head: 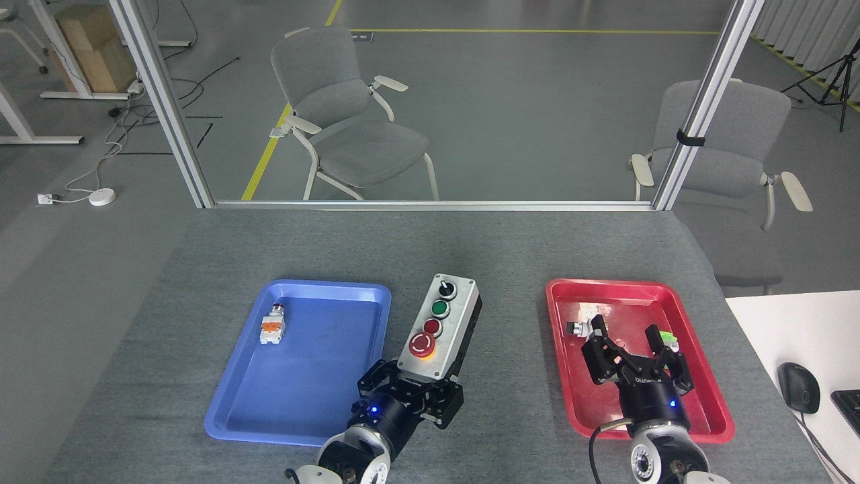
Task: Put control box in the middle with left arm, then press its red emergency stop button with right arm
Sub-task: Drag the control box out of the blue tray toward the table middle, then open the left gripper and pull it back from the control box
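Observation:
The control box (440, 326), light grey on a black base, is over the bare grey cloth of the middle (510, 349), between the two trays, tilted to the right. My left gripper (410, 386) is shut on its near end. Its red emergency stop button (421, 344), with a yellow collar, is the button nearest that gripper. The small red button, green button and black knob follow in a row beyond it. My right gripper (635, 346) stands open over the red tray (699, 363), with nothing between its fingers.
A blue tray (336, 403) to the left holds a small white-and-orange switch (272, 327). Small parts lie at the far end of the red tray. A metal frame rail (430, 205) runs along the table's far edge. A white desk with a mouse (798, 387) is at the right.

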Controlling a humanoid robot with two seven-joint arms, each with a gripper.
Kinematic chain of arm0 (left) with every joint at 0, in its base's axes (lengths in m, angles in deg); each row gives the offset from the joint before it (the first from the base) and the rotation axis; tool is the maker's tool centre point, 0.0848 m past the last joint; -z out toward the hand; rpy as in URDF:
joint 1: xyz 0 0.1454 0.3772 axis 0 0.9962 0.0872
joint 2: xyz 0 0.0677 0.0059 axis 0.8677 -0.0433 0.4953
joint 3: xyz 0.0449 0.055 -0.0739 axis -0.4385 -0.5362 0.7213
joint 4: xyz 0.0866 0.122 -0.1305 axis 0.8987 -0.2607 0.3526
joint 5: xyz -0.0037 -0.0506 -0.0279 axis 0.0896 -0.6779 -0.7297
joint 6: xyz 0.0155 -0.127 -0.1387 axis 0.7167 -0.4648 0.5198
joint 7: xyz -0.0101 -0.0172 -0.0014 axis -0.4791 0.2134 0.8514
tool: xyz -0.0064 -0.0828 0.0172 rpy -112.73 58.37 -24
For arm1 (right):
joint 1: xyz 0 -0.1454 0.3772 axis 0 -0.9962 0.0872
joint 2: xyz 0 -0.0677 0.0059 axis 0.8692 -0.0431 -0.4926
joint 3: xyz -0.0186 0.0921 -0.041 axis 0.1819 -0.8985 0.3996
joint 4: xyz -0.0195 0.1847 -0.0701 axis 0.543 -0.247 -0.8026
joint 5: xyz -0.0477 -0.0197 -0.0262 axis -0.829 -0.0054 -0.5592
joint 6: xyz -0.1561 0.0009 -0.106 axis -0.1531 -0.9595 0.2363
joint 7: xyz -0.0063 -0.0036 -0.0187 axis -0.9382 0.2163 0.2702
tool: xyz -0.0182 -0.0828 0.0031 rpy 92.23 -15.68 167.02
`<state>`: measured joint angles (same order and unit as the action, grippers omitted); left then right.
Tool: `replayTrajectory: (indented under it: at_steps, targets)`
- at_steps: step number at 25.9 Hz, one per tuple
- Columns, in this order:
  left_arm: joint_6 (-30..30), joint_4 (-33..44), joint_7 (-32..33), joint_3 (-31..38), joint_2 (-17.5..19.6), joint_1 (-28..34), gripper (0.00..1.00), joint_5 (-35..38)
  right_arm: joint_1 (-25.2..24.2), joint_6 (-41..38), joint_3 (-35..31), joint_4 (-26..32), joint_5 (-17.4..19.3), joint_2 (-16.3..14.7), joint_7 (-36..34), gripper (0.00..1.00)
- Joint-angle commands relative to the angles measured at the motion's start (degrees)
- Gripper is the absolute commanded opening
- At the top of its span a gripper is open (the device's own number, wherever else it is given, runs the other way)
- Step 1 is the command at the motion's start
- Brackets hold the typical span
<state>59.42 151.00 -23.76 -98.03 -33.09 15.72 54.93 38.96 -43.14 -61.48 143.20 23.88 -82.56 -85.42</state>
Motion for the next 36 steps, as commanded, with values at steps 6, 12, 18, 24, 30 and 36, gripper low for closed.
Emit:
replayTrajectory:
  at_steps: [6, 12, 18, 24, 30, 36]
  targets:
    - [-3.77, -13.24, -0.11, -8.99, -2.76, -6.03, 0.00, 4.23, -0.01, 0.11, -0.09, -0.09, 0.09, -0.18, 0.02, 0.99]
    - [-5.53, -19.48, -0.20, -12.25, -2.85, -9.81, 0.00, 3.79, 0.08, 0.11, -0.09, -0.09, 0.00, -0.27, 0.02, 0.99]
    - [-5.53, -22.12, -0.20, -13.48, -2.94, -10.69, 0.08, 3.44, 0.08, 0.20, -0.09, -0.09, 0.09, -0.53, 0.02, 0.99]
    - [-5.62, -22.12, -0.46, -13.57, -2.94, -10.69, 0.56, 3.44, -0.01, 0.29, -0.18, -0.09, 0.09, -0.53, -0.25, 0.99]
    - [-5.80, -21.42, -0.81, -13.65, -2.76, -10.69, 0.96, 3.35, -0.01, 0.29, -0.18, -0.09, 0.09, -0.53, -0.42, 0.99]
    - [-4.65, -14.12, -0.90, -13.22, -1.71, -5.77, 0.98, 3.26, 0.08, 0.29, -0.18, -0.09, 0.00, -0.62, -0.34, 0.98]
